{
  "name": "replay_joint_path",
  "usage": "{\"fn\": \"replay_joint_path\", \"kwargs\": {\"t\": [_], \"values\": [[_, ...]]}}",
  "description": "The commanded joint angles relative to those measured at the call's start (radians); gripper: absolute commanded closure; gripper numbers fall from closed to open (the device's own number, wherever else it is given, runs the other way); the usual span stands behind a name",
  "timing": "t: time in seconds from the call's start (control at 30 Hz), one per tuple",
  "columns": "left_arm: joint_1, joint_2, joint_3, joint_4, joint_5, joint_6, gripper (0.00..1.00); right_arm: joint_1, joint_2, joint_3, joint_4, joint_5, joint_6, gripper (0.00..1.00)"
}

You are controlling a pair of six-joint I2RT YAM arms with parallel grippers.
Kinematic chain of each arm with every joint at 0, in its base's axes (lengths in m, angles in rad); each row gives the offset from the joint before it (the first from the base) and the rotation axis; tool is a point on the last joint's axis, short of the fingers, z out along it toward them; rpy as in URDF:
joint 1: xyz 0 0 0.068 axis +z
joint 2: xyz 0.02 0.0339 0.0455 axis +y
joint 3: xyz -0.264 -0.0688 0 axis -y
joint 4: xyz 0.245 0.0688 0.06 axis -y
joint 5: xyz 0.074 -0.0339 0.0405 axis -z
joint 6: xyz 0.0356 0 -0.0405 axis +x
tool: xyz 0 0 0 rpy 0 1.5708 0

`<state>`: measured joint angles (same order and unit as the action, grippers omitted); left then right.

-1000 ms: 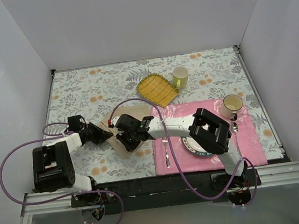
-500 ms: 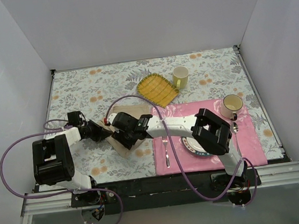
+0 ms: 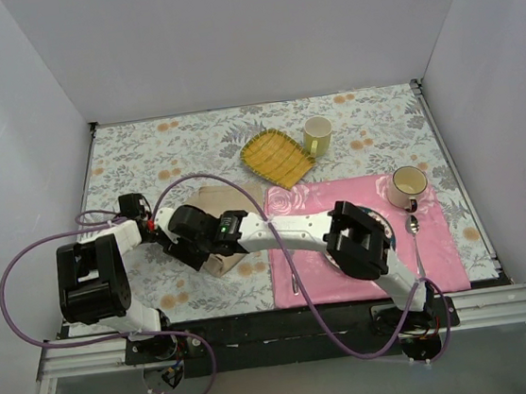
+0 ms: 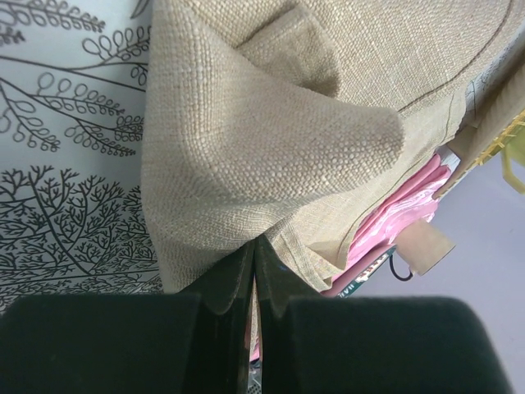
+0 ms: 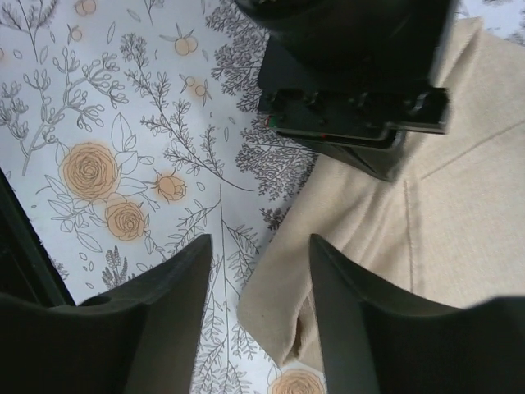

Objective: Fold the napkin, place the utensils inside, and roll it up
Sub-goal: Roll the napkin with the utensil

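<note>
The beige napkin (image 3: 233,197) lies crumpled left of the pink placemat, partly hidden under my arms. My left gripper (image 3: 164,234) is shut on its left edge; in the left wrist view the fingers pinch a raised fold (image 4: 271,139) at the gripper (image 4: 254,250). My right gripper (image 3: 184,252) is open, low over the napkin's left corner. In the right wrist view the gripper (image 5: 258,263) straddles that folded corner (image 5: 328,271), with the left gripper (image 5: 353,90) just beyond. A fork (image 3: 294,279) and a spoon (image 3: 415,237) lie on the placemat.
The pink placemat (image 3: 442,267) holds a plate (image 3: 377,214) mostly under my right arm. A yellow checked cloth (image 3: 277,155) and a green-yellow mug (image 3: 317,134) sit behind. A cream mug (image 3: 408,183) stands on the mat's back right. White walls enclose the floral tablecloth.
My right gripper has moved left across the napkin to its left corner, close to my left gripper. My left gripper stays shut on the napkin, shifted slightly back.
</note>
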<state>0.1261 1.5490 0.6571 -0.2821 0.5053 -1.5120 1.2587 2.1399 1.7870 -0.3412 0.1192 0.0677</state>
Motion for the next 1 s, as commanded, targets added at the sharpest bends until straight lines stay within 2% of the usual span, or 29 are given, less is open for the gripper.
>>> {"fn": "replay_joint_path", "kwargs": {"t": [0.0, 0.47, 0.97], "values": [[0.013, 0.048, -0.028, -0.111, -0.197, 0.032, 1.00, -0.007, 0.044, 0.014, 0.071, -0.035, -0.009, 0.46], [0.014, 0.056, -0.016, -0.108, -0.195, 0.035, 1.00, -0.027, 0.104, -0.011, 0.070, 0.053, -0.051, 0.44], [0.012, 0.048, 0.013, -0.130, -0.188, 0.039, 1.00, -0.021, 0.178, -0.089, 0.085, 0.068, -0.035, 0.28]]}}
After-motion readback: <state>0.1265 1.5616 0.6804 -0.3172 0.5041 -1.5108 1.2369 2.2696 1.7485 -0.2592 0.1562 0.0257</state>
